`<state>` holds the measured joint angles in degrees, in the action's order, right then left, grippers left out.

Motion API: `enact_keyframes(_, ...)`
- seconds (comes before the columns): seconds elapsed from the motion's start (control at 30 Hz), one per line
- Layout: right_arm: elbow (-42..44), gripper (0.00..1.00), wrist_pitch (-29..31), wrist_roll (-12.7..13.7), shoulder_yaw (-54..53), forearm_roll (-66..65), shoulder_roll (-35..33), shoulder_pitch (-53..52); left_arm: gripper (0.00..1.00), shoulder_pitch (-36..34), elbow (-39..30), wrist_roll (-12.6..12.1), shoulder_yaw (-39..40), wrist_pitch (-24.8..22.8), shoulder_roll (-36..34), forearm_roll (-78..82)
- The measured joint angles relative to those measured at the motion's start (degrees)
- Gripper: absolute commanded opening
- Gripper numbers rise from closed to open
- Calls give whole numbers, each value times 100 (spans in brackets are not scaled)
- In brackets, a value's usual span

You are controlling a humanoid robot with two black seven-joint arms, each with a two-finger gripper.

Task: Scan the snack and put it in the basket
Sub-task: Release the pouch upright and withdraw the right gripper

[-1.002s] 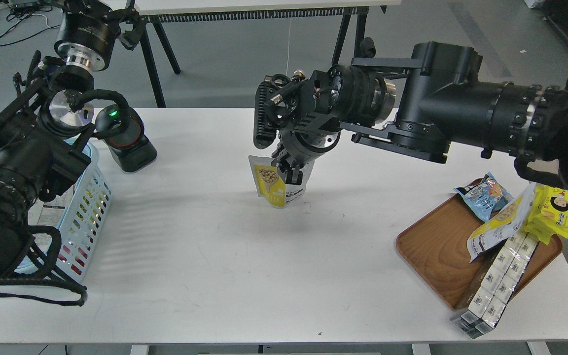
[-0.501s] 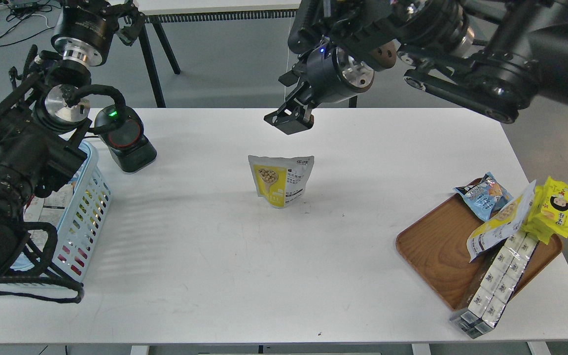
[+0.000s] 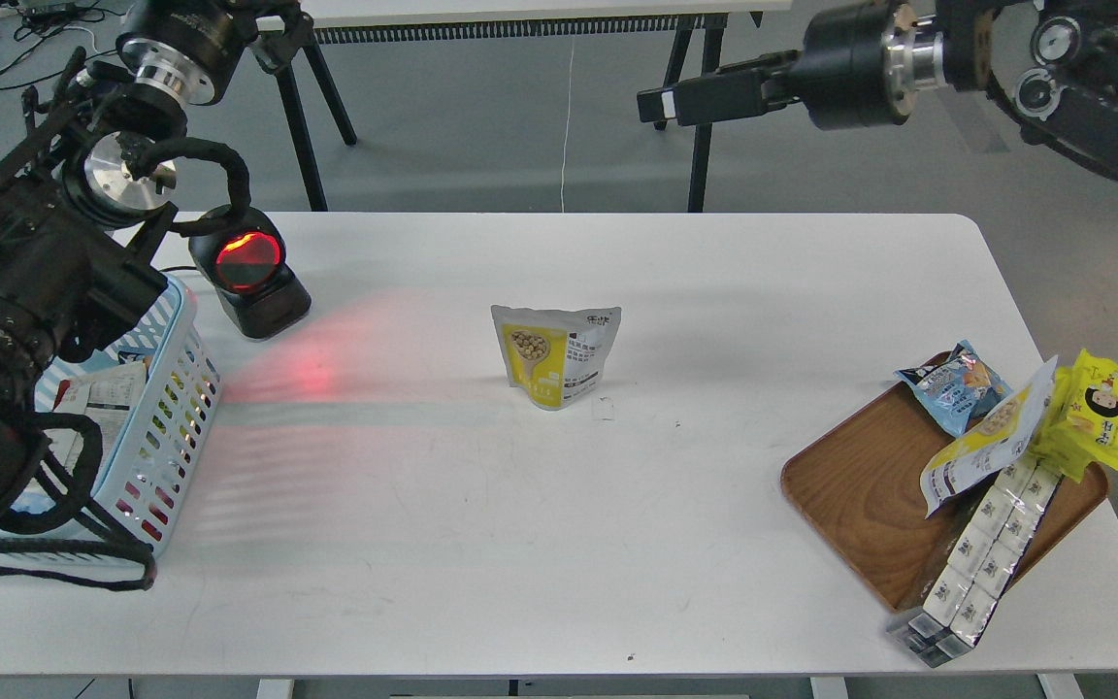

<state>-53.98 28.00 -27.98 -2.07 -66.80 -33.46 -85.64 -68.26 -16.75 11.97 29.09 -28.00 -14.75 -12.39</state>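
The snack [image 3: 555, 354], a small yellow and white pouch, stands upright by itself at the middle of the white table [image 3: 520, 544]. The light blue slotted basket [image 3: 171, 408] stands at the table's left edge, partly hidden by my left arm. My right gripper [image 3: 675, 100] is high above the table's far edge, pointing left, well up and to the right of the snack. It holds nothing, and its fingers show as one dark bar. My left gripper [image 3: 273, 29] is at the top left, above the basket and partly cut off by the frame.
A black barcode scanner [image 3: 250, 272] stands just right of the basket; its window glows red and throws red light on the table. A brown wooden tray [image 3: 860, 495] at the right holds a blue packet [image 3: 952, 383], a longer yellow-white pouch [image 3: 991, 437] and boxed snacks.
My right gripper let go of the snack, then rose and swung back to the right. The snack stays standing. The scanner's light went from green to red.
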Motion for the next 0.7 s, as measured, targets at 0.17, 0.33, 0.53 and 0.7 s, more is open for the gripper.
enact_keyframes(0.17,491,99,0,0,-176,1429,-170,395,100,-269,0,12,-464,-2,-116,514)
enact_keyframes(0.33,885,99,-1,-1,-332,3070,-166,635,100,-529,-234,23,-583,-2,-242,1780)
enact_keyframes(0.53,1101,98,-2,-2,-465,5034,-172,889,100,-745,-1000,24,-590,-4,-391,3382)
enact_keyframes(0.7,1650,99,-3,-2,-553,6948,-94,1180,100,-803,-2266,24,-590,0,-733,4567)
